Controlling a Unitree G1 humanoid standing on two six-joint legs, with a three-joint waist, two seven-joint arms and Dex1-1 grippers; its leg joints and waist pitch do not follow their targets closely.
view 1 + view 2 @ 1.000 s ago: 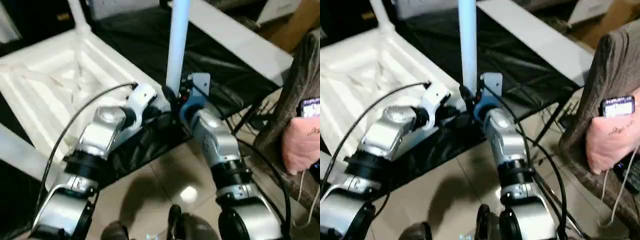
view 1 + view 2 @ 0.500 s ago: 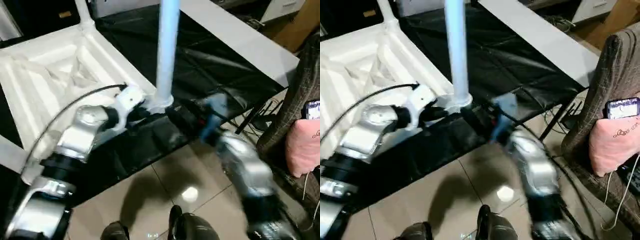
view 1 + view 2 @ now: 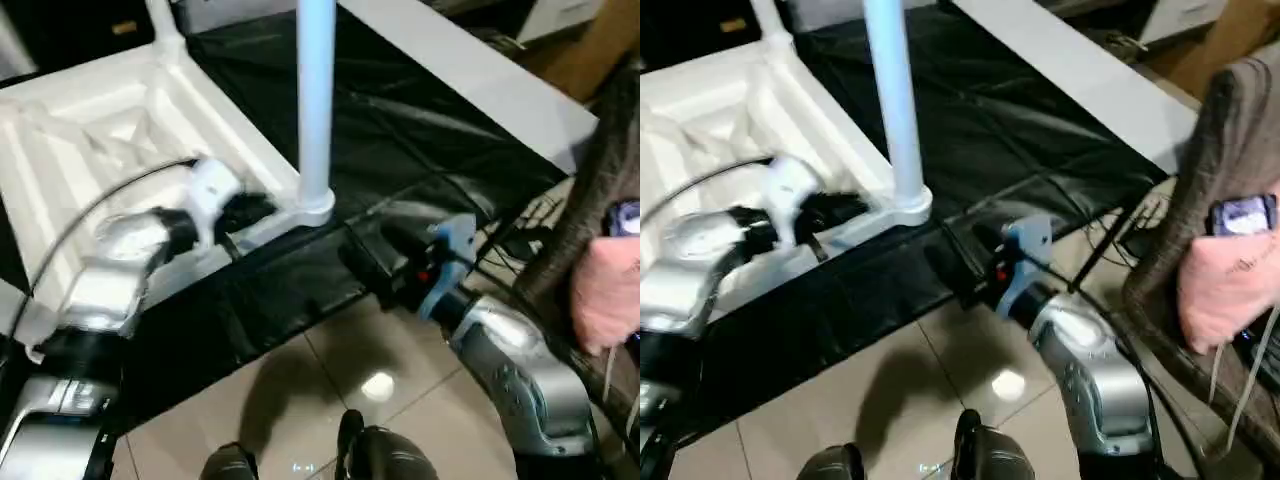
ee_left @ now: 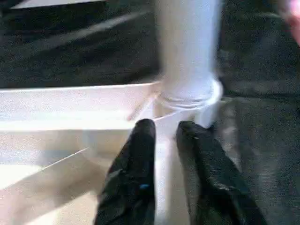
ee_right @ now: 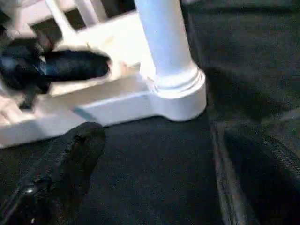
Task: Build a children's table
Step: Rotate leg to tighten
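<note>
Head eyes look down; both wrist cameras (close in) face the leg (image 4: 187, 51).

Silver forearms with black joint bands, a blue-and-white right wrist housing, a black cable (image 3: 90, 215), and glossy black fingers (image 4: 136, 178).

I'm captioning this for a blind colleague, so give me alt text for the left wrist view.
A white table leg stands upright in the round corner socket of the upturned white tabletop. The left gripper, fingers slightly apart, sits just short of the socket.
</note>
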